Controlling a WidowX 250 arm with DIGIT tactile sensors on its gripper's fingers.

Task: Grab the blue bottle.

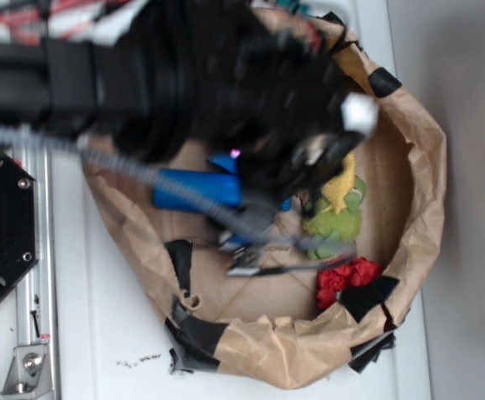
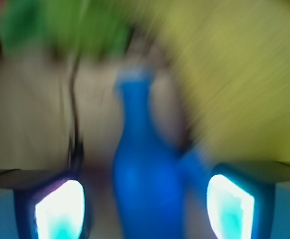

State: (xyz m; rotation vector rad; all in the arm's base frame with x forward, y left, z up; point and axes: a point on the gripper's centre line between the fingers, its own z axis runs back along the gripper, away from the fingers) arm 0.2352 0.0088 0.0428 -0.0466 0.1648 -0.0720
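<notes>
The blue bottle [image 1: 194,188] lies on its side inside a brown paper basket [image 1: 409,217], its right part hidden under my arm. In the blurred wrist view the blue bottle [image 2: 145,174] stands between my two pads [image 2: 60,211], neck pointing away, with gaps on both sides. My gripper [image 2: 145,209] is open and straddles the bottle's body without touching it. In the exterior view the gripper [image 1: 255,225] is mostly hidden by the black arm.
A green and yellow soft toy [image 1: 336,212] and a red crumpled piece [image 1: 347,275] lie at the basket's right. A small blue piece [image 2: 192,167] shows beside the bottle. Black tape patches [image 1: 194,337] mark the rim. A metal rail [image 1: 34,317] runs at the left.
</notes>
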